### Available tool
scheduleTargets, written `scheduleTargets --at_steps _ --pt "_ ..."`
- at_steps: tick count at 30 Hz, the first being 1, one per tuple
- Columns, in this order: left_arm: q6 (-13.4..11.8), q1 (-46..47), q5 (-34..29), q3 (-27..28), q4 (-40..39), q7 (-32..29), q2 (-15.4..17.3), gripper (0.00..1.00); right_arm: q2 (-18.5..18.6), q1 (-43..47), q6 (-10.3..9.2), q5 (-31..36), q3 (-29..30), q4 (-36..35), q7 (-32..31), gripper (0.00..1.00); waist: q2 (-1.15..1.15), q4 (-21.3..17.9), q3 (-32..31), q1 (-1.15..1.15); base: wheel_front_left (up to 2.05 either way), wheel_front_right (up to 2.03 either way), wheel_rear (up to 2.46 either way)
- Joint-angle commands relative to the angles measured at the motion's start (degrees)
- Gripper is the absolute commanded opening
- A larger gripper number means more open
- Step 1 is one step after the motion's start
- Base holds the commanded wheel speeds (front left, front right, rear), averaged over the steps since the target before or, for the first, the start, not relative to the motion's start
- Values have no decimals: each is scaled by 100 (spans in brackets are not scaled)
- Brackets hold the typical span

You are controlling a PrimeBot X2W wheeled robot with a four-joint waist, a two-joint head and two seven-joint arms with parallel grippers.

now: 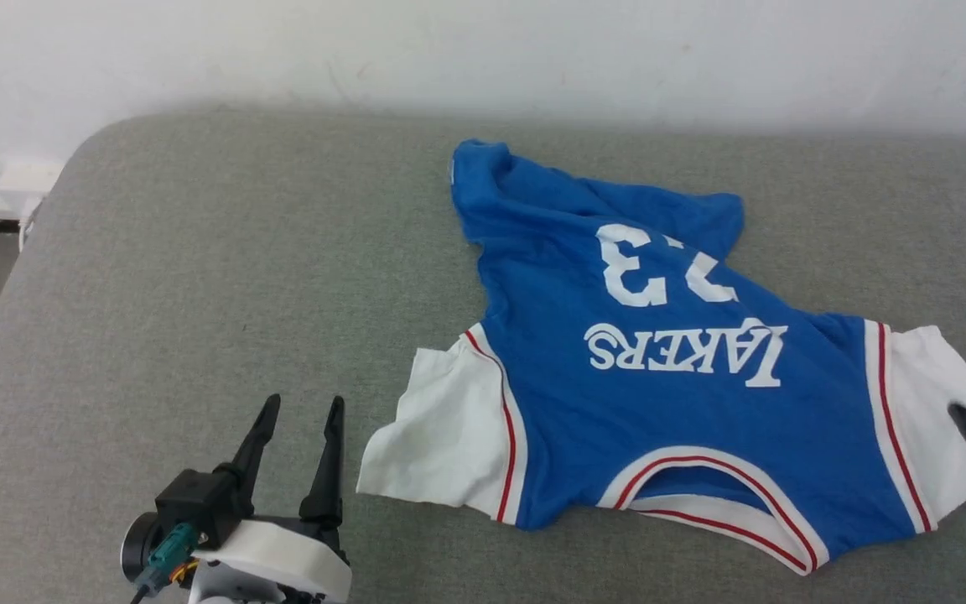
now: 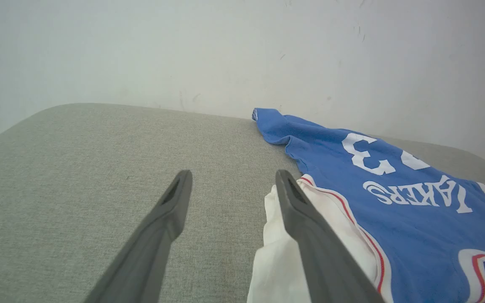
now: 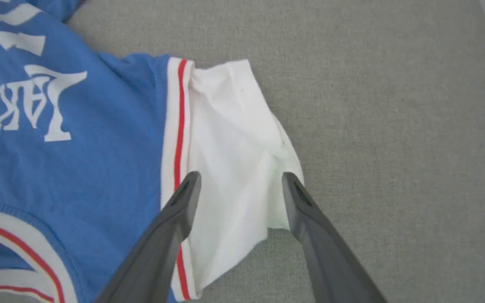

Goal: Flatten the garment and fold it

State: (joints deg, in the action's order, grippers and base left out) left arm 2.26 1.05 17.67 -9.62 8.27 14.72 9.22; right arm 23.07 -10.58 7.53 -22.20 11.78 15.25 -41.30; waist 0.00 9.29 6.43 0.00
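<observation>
Flattening about half done by the look of it, no fold yet: on the grey cushion [image 1: 198, 294], one garment [image 1: 667, 377] print-up, collar nearest the robot, hem bunched toward the wall [image 1: 483, 50], both white sleeves [image 1: 441, 436] rumpled. Counted, large to small: one cushion, one garment, two sleeves, two grippers. Left gripper [image 1: 303, 403] spread wide and empty just beside one sleeve, right gripper [image 3: 241, 176] spread wide astride the other, unclamped.

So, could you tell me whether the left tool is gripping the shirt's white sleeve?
No: the left tool is open beside the garment's white sleeve, with grey surface showing between them.
</observation>
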Motion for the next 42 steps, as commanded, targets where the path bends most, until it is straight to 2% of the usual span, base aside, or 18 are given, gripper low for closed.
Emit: scheduleTargets --at_steps 1,9,10,14,17,21,26,30,35,42 --pt "31 -84 19 -2 29 13 36 100 -9 29 -4 -82 -103 -164 442 100 0 -91 -59 0 0 0 0" --pt "39 -190 140 5 -78 -123 98 100 -113 500 -4 -422 -489 -942 2825 100 0 -324 -192 0 0 0 0" --pt "39 -190 140 5 -78 -123 98 100 -113 500 -4 -422 -489 -942 2825 100 0 -324 -192 0 0 0 0" --pt "66 -237 100 -81 -128 -302 203 100 -332 824 -4 -325 -498 -1224 4008 100 0 -434 -208 0 0 0 0" --pt "70 -256 43 -182 -187 -570 287 100 -595 1093 -4 -227 -502 -1396 4505 100 0 -512 -201 0 0 0 0" --pt "68 -270 16 -336 -353 -1333 445 100 -878 1379 -4 -127 -487 -1493 4765 100 0 -608 -157 0 0 0 0" --pt "5 -316 98 -498 -707 -2883 714 100 -1068 1487 -4 -48 -504 -1458 4828 100 0 -736 -77 0 0 0 0" --pt "-266 -340 -79 -551 -1037 -4082 1013 100 -1097 1435 -4 -29 -551 -1392 4859 100 0 -813 5 0 0 0 0" --pt "-481 -293 -106 -492 -1266 -4794 1150 100 -1088 1330 -4 -46 -601 -1341 4900 100 0 -888 142 0 0 0 0" --pt "-423 -59 88 -509 -1155 -5168 1148 100 -1152 1230 -4 -155 -621 -1265 4862 100 0 -947 390 0 0 0 0"
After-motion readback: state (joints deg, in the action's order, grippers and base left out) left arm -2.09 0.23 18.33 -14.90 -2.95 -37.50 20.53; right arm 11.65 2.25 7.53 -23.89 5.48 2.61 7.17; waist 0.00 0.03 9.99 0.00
